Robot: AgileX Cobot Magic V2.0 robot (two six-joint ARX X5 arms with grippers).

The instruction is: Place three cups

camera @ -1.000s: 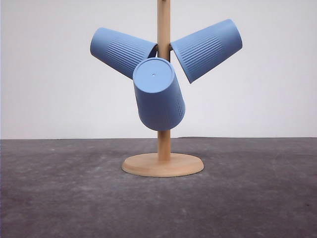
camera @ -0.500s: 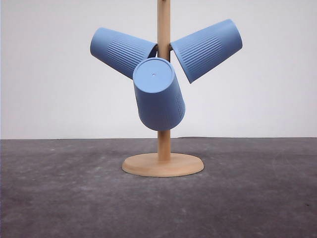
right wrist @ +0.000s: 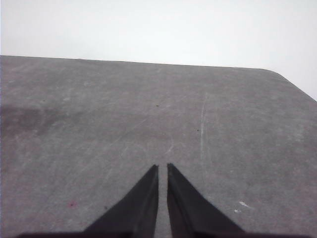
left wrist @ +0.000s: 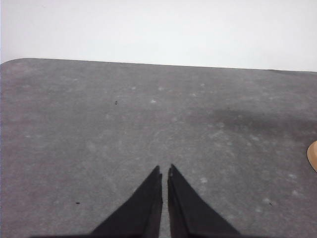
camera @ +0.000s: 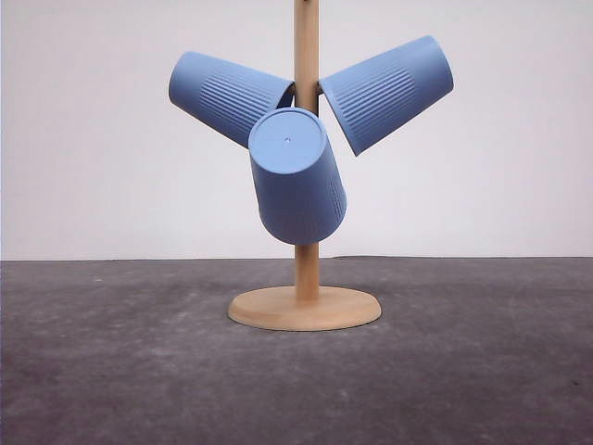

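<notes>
Grey table (camera: 482,371): three cups (camera: 296,176) on wooden stand (camera: 305,308) (both claws (left wrist: 164,171) (right wrist: 162,168) clenched, empty).

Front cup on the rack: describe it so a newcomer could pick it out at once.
Find the wooden rack standing mid-table, a pole on a round base. Three blue ribbed cups hang from it. The front cup is the lowest, in front of the pole, and it alone turns its flat base toward the camera; the other two angle out sideways.

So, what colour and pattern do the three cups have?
The three cups are light blue, with fine vertical ribbing on the sides; the front view shows this best.
</notes>
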